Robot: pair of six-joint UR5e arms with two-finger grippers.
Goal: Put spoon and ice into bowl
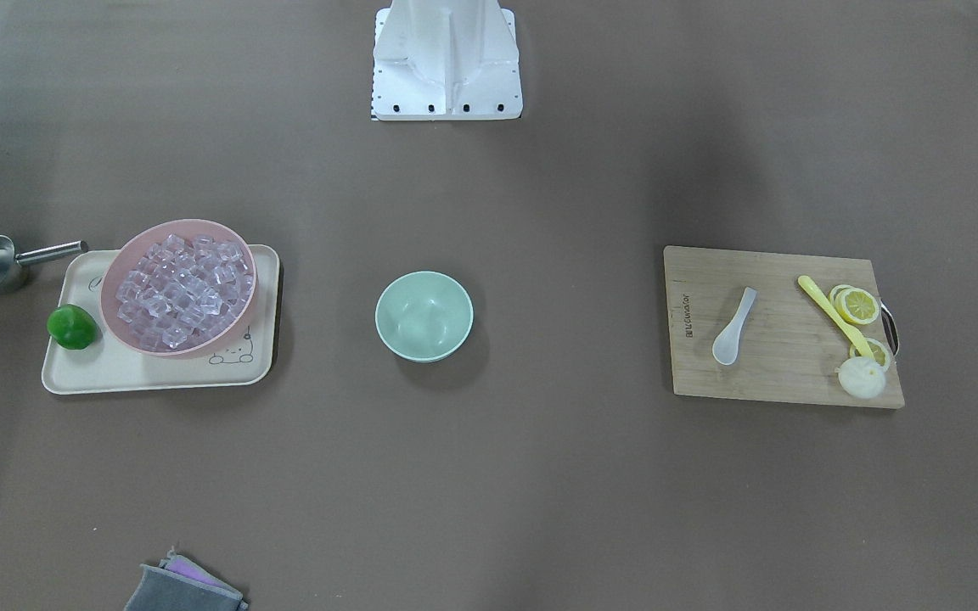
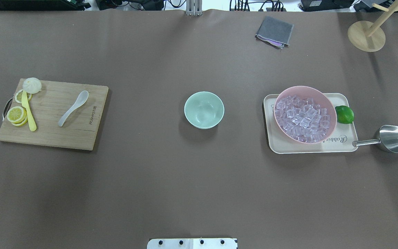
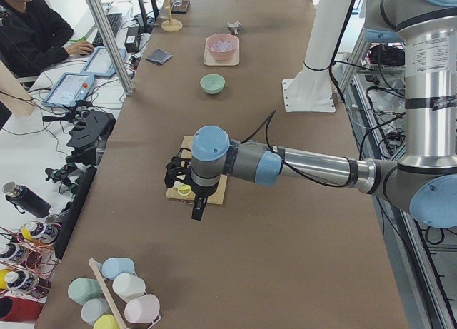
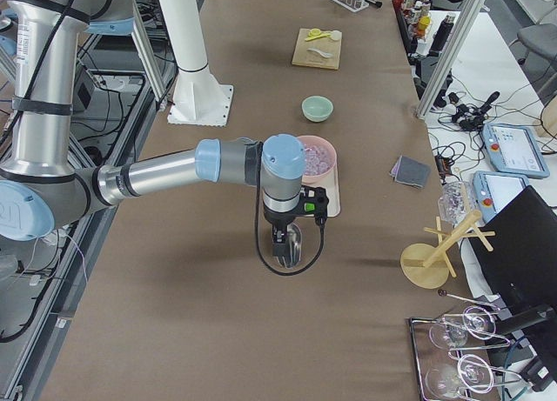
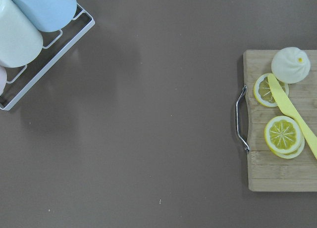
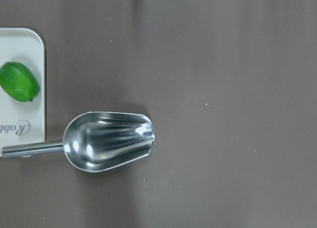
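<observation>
- Left gripper (image 3: 196, 212): hangs over the table's left end, beside the cutting board's left edge. It shows only in a side view, so I cannot tell how its jaws stand.
- Cutting board (image 2: 54, 135): wooden, on the table's left. Lemon slices (image 2: 15, 114), a yellow utensil (image 2: 29, 112) and a white bun-like lump (image 2: 32, 85) lie along its left side. The left wrist view cuts the board off partway across.
- Spoon (image 2: 73, 109): white and glossy, with a short thick handle and a deep oval scoop. It lies on the board's right half, scoop far-right, handle near-left, apart from the utensil.
- Bowl (image 2: 204, 110): small, round, mint-green, with a smooth inside, at mid-table.
- Ice (image 2: 304, 117): clear faceted cubes heaped in a pink bowl (image 2: 318, 95) on a cream tray (image 2: 282, 145). Single cubes are hard to tell apart.
- Lime (image 2: 344, 114): on the tray, just right of the pink bowl.
- Metal scoop (image 2: 394, 138): right of the tray, handle pointing at it.
- Right gripper (image 4: 284, 255): over the scoop, seen from the side only. I cannot tell its jaws.
</observation>
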